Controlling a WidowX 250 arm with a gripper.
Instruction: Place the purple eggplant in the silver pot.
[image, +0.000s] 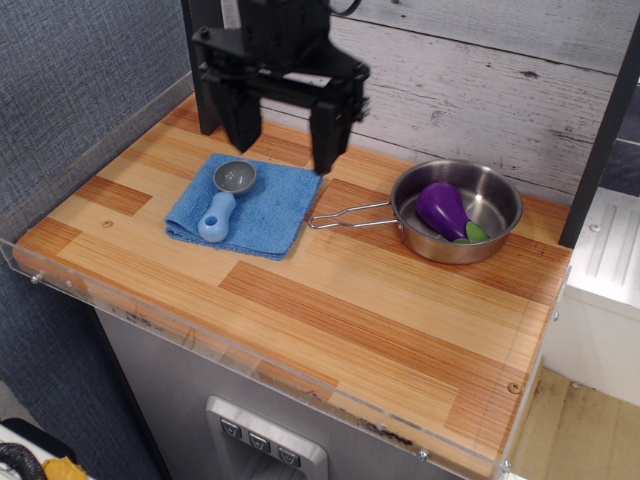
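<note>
The black gripper (282, 140) is held above the rear left part of the table, over the far edge of the blue cloth (250, 204). Its two fingers (327, 135) are spread wide apart and point straight down, with nothing held between them. The arm is seen rising vertically from the gripper and is cut off by the top of the frame.

Beneath and slightly in front of the gripper, the cloth is laid flat on the wooden table (330, 310). A light blue scoop (225, 198) with a grey bowl is laid on the cloth, the bowl turned toward the wall.

To the right of the cloth, the silver pot (500, 205) is stood near the back right corner, with its thin wire handle (345, 214) pointed left toward the cloth. The purple eggplant (442, 209) is lying inside the pot, tilted, with its green stem cap (474, 232) toward the front right rim. The gripper is well apart from the pot.

The table is made of striped light and reddish wood planks, and a clear plastic guard (150, 325) is fitted along its front and right edges. A whitewashed plank wall (480, 70) is seen behind, a dark upright post (207, 60) stands at the back left, and grey textured panelling (70, 70) covers the left side.
</note>
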